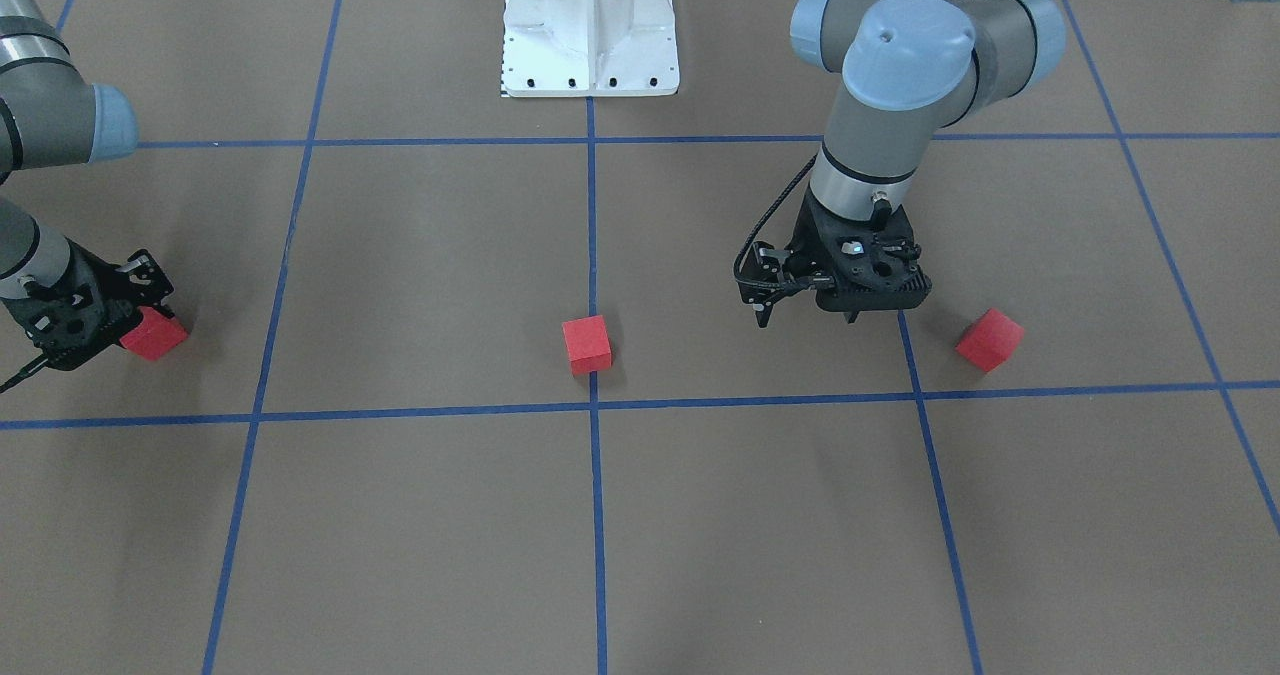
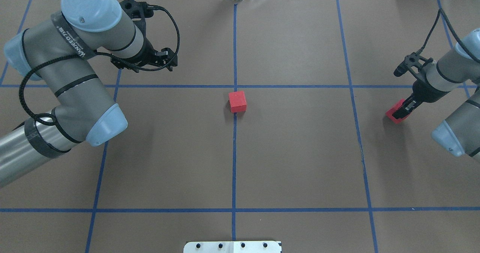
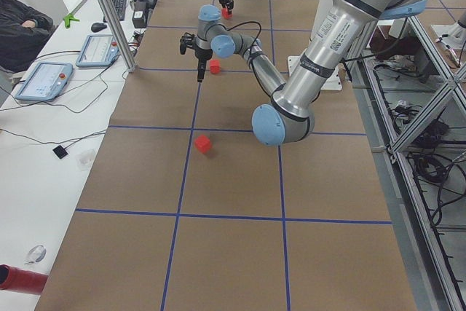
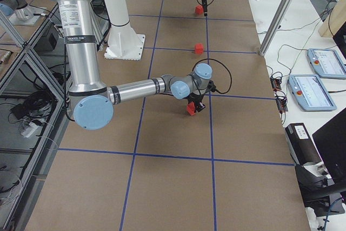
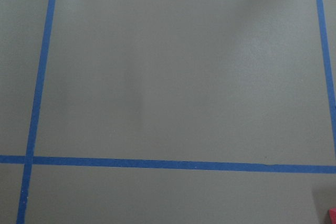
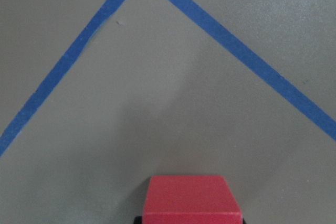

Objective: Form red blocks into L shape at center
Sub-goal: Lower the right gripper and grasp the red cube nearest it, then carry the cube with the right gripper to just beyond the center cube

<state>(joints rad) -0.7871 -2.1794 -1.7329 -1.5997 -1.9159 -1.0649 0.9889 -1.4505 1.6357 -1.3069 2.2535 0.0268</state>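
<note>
Well, nearest me, at the robot's right end of the brown papered desk [image 4: 162,187], the jaws of the right arm [image 4: 135,88] seem to pinch a small matte red cube [image 4: 190,110], well apart from centre. Further on, a second red cube [image 2: 237,101] sits on the centre blue tape line [image 2: 234,163]. Farthest, the left arm [image 1: 900,85] hangs near the third cube [image 1: 989,339]; its jaws are wide open. The pinched cube should land square, flush beside the middle one, without nudging it.
</note>
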